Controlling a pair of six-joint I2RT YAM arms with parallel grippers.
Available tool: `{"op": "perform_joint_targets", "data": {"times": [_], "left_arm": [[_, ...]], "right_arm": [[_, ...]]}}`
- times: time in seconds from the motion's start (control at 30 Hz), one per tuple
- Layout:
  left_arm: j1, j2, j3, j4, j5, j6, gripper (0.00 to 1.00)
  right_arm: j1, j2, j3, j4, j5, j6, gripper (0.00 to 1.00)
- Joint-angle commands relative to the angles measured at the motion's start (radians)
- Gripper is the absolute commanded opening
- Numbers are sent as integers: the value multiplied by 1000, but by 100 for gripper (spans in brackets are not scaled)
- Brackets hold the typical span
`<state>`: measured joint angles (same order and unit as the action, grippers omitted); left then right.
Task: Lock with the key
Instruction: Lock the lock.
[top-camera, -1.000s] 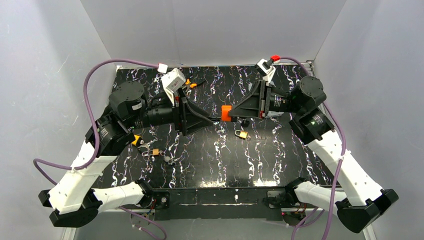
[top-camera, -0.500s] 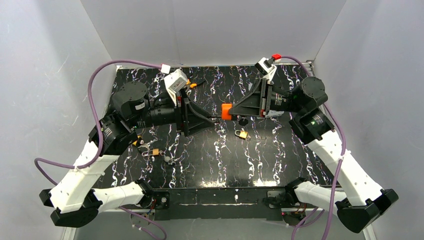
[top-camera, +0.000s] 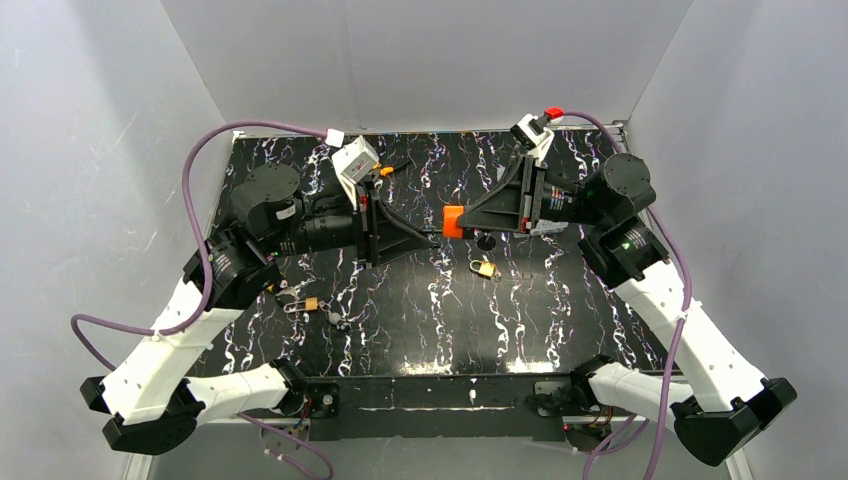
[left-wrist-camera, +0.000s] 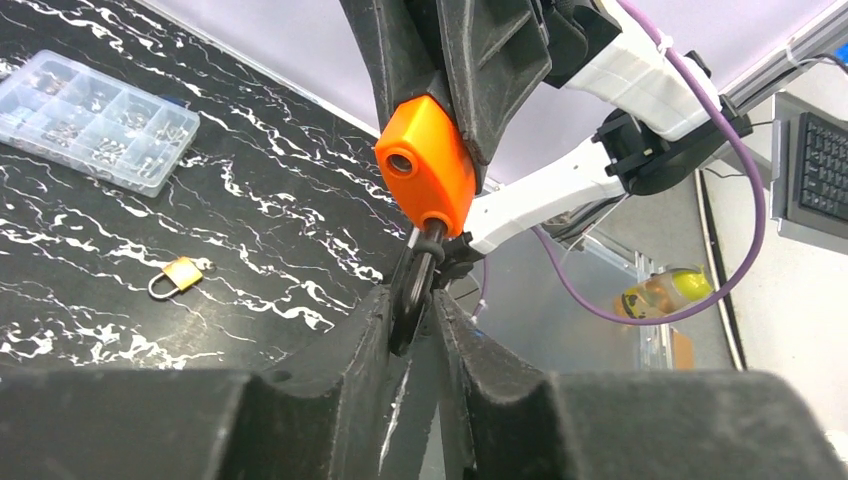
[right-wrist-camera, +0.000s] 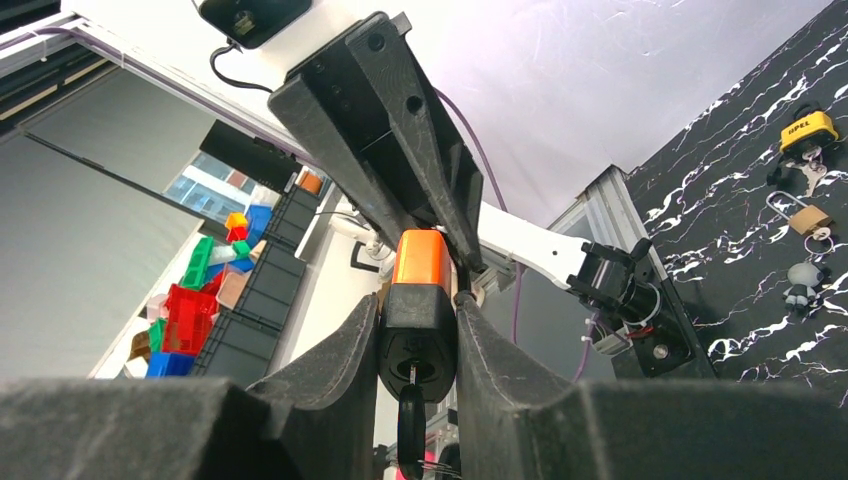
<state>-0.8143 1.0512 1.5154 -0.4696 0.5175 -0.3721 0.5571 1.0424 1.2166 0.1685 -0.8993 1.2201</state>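
Observation:
The padlock, orange at one end and black at the other, hangs in the air over the mat's middle. My right gripper is shut on its black body. The key, with a black head, sits in the keyhole and hangs free; in the top view it shows below the right fingers. My left gripper is shut on a black loop at the lock's orange end, its shackle as far as I can tell.
A small brass padlock lies on the mat under the lock. A yellow padlock, a brass padlock with keys and a small figure lie at the left. A clear compartment box lies under the right arm.
My left arm's elbow and wrist have shifted a little to the right and back. The lock, both grips and the right arm have stayed almost in place.

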Motion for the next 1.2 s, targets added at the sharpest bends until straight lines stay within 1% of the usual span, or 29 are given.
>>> {"op": "perform_joint_targets", "data": {"times": [0.0,0.07,0.1,0.17,0.2,0.23,0.27,0.33,0.37,0.43,0.5,0.53,0.67,0.77,0.87,1.03,1.17], "left_arm": [[2,-12,-10,45,8,-24,13],[3,-12,-13,58,4,-31,3],[2,-12,-14,62,-3,-35,0],[2,-12,-13,64,-15,-39,0],[2,-14,-12,67,-17,-39,0],[2,-16,-10,71,-16,-42,0],[2,-21,-9,78,-16,-47,0],[3,-30,-5,91,-18,-58,0],[3,-32,-1,95,-19,-64,0],[1,-33,7,105,-16,-78,0],[1,-31,15,115,-11,-98,0],[1,-32,17,123,-8,-105,0],[1,-42,17,158,-4,-125,0],[0,-35,33,166,13,-142,0],[-1,-24,46,187,41,-168,0],[-1,-15,56,219,70,-201,0],[-2,-15,57,245,105,-224,0]], "right_arm": [[-4,-12,47,89,8,8,1],[-5,-14,44,84,6,2,1],[-5,-15,45,73,6,-14,1],[-4,-20,53,20,18,-69,1],[-4,-25,62,-33,33,-112,3],[-3,-30,73,-93,52,-156,8],[-4,-37,82,-138,73,-196,18],[-4,-54,86,-197,114,-263,40],[-4,-64,87,-224,136,-294,49],[-4,-84,92,-262,181,-349,61],[-4,-104,95,-290,227,-399,69],[-4,-112,96,-305,252,-423,71],[-5,-147,90,-316,312,-488,73],[-4,-172,73,-255,307,-510,74],[-3,-172,75,-191,265,-519,75],[-3,-137,87,-55,123,-482,75],[-3,-114,101,-9,60,-459,75]]}}
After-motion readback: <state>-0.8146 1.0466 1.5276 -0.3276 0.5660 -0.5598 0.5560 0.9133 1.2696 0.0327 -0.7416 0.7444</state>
